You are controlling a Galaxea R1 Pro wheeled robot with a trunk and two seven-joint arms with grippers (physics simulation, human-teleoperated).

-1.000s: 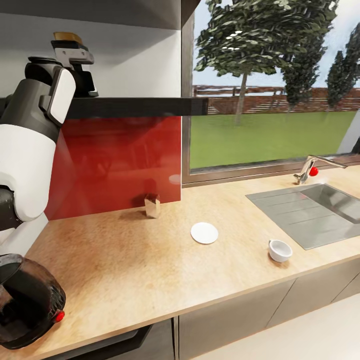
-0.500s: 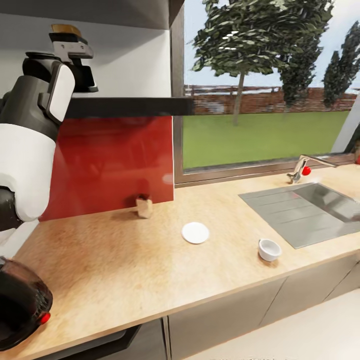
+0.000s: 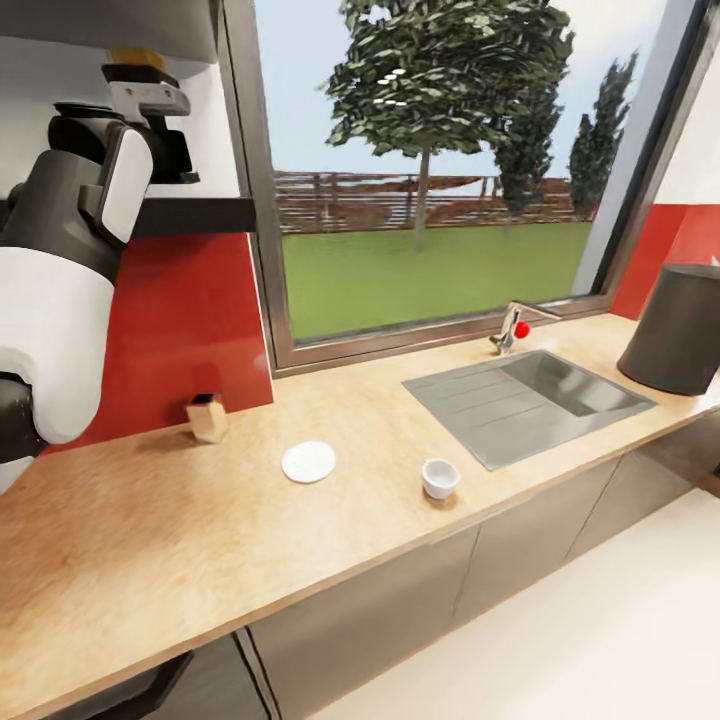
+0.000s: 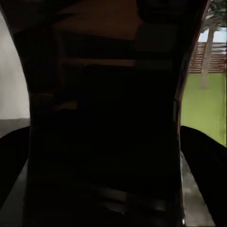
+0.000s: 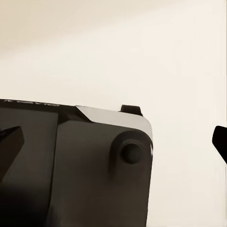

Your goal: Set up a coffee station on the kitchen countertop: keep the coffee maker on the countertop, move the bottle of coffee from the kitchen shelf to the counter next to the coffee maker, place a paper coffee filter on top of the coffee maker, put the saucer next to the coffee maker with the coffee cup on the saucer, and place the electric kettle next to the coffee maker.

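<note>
**Carrying the coffee bottle toward the coffee maker**

Holding the bottle of coffee [image 3: 135, 60] high at shelf level in the left gripper [image 3: 148, 102], yellow cap poking above the fingers. Judging from the left wrist view, clamped round it: dark bottle body [image 4: 106, 132] packed tight between both fingers. Keeping the right gripper [image 5: 113, 142] low over pale floor, fingers spread wide, grasping nothing.

Looking along the kitchen countertop [image 3: 150, 560]: saucer [image 3: 308, 462] about midway between back and front edges, bare; coffee cup [image 3: 440, 478] apart from it, closer to the front edge, just short of the sink [image 3: 530, 395]. Small tan block [image 3: 207, 418] by the back edge against the red splashback; too unclear to name. At the far right end, past the sink and the tap [image 3: 515, 328], a tall dark grey body, probably the coffee maker [image 3: 675, 330], with neither carafe nor basket distinguishable from here.

Step in hand, by the look of it: transfer of the bottle from shelf to counter. Nothing else of the station set up yet: cup off the saucer, both well apart from the machine.

Next move calls for travelling right along the counter, lowering the left arm while keeping the bottle upright, and setting it on bare worktop just beside the grey machine, clear of the sink rim. Worth minding the front edge during the lowering.
</note>
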